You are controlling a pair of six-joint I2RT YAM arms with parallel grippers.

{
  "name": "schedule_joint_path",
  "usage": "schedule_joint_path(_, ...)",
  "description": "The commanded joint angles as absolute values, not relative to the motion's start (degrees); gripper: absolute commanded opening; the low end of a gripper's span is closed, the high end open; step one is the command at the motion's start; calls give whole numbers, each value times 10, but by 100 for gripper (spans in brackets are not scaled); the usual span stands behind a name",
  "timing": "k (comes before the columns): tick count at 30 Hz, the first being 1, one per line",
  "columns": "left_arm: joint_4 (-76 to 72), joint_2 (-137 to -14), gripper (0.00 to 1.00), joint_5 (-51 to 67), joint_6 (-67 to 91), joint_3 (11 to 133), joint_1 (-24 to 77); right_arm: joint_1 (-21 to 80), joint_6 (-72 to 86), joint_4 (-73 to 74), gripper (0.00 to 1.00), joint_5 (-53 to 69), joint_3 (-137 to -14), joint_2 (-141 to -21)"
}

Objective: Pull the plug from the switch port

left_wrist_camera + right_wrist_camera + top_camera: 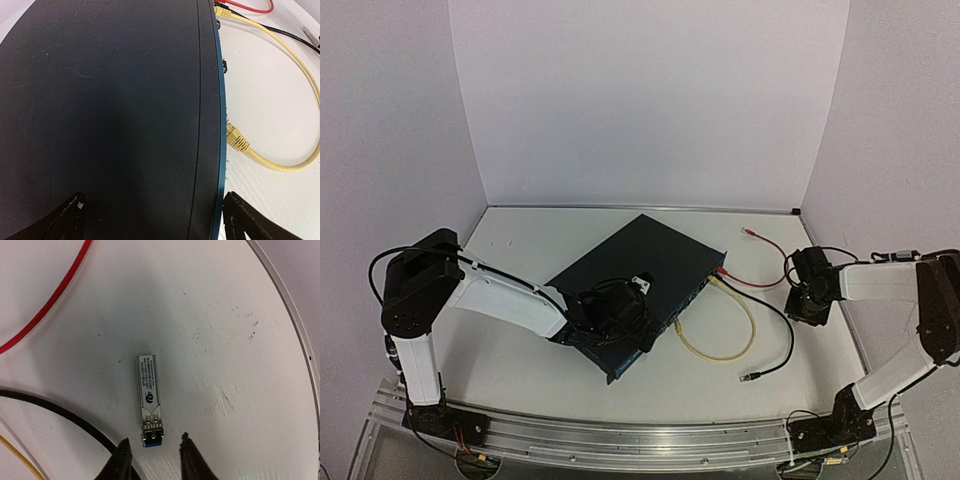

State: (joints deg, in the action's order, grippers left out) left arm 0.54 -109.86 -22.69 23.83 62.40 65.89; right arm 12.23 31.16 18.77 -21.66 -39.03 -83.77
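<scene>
Silver blue-tipped plug (150,400) just lying on white desk (225,315) by open right end effector (152,440); left end effector (154,196) open over flat dark metal switch (110,100).

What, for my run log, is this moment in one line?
left end effector: open over switch | right end effector: open above plug | plug: lying on table
</scene>
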Motion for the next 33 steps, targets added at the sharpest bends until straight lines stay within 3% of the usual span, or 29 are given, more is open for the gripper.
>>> schedule_joint_path(1, 127, -1144, 94, -166, 265, 571, 636, 120, 328, 213, 42, -218, -403, -813)
schedule_joint_path(3, 122, -1139, 94, -164, 264, 566, 635, 120, 306, 212, 54, -206, -408, -801)
schedule_joint_path(7, 117, -1134, 94, -163, 265, 559, 635, 121, 233, 174, 66, -124, -415, -788)
schedule_joint_path(9, 117, -1135, 94, -165, 267, 557, 635, 123, 208, 143, 79, -61, -413, -782)
schedule_joint_path(11, 112, -1133, 94, -166, 268, 552, 634, 140, 185, 109, 81, -31, -409, -778)
schedule_joint_path(17, 99, -1127, 94, -165, 269, 542, 629, 248, 103, 81, 82, -40, -438, -816)
schedule_joint_path(23, 98, -1123, 94, -165, 268, 523, 619, 309, 76, 27, 74, 27, -475, -894)
schedule_joint_path(33, 82, -1117, 94, -147, 253, 509, 613, 355, -4, -7, 57, 30, -535, -1001)
